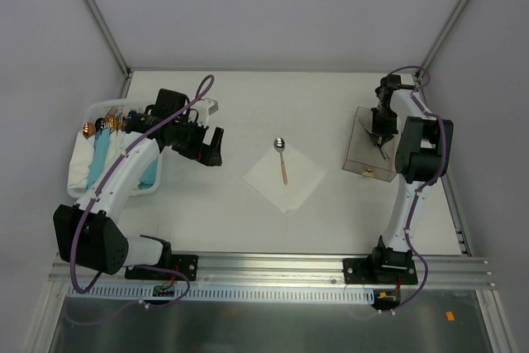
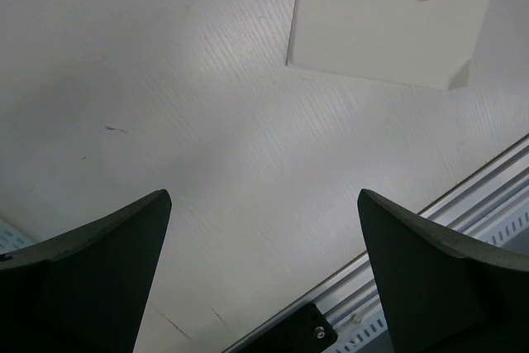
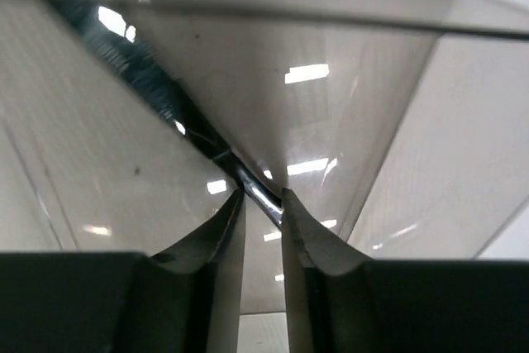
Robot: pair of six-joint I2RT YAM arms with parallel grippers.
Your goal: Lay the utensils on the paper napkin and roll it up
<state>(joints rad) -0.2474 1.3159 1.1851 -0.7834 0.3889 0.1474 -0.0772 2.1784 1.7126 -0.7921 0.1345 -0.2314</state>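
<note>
**Robot lab bench cell**

Plain grey panels (image 1: 273, 6) on slim aluminium posts (image 1: 95, 10) box in a white tabletop (image 1: 207, 221). A slotted aluminium rail (image 1: 273, 274) along its near edge carries a white-and-black left robot arm (image 1: 124, 169) and its right twin (image 1: 405, 204), both trailing purple cables (image 1: 74, 245).

I see white link shells and black joint housings on both my left arm (image 1: 124, 173) and right arm (image 1: 405, 204), each trailed by a purple cable (image 1: 76, 241) (it hangs in loose loops). The base plates (image 1: 161, 269) are black; the jaws are matte black, tapering wedges.
</note>
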